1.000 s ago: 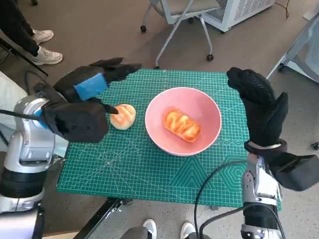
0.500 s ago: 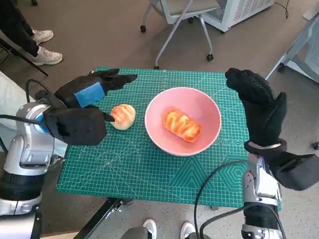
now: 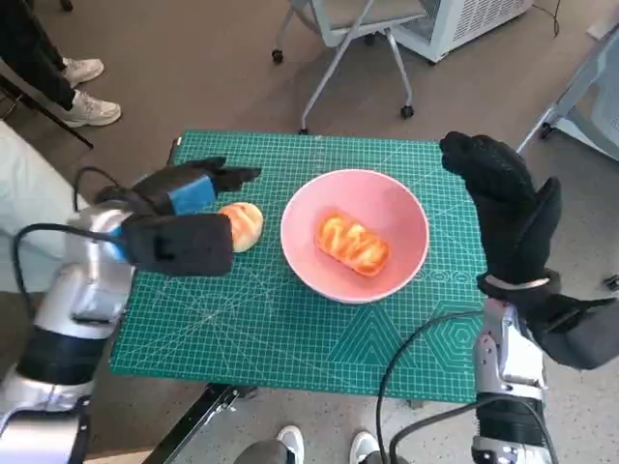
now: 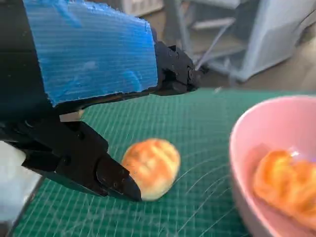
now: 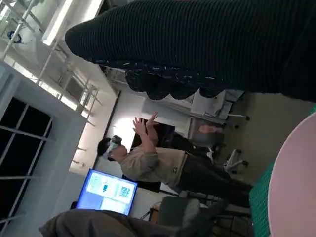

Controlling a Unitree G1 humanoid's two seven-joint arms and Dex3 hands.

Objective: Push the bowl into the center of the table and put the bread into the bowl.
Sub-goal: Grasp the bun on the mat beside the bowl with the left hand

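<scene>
Where chair (image 3: 353, 29) stands beyond | green mat (image 3: 290, 329) | grey floor (image 3: 193, 68)

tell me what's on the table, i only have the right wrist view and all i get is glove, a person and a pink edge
Observer: That pink edge is the bowl, near the middle of the green mat.
Operator: anything in it
Observer: One long glazed bread lies inside it.
Operator: is there more bread
Observer: Yes, a round bun sits on the mat outside the bowl, on the robot's left.
Operator: does the left hand have it
Observer: No. The left hand is beside the bun with its fingers apart, and a fingertip is right by the bun; whether it touches I cannot tell.
Operator: and the right hand
Observer: The right hand is raised to the right of the bowl, holding nothing.
</scene>
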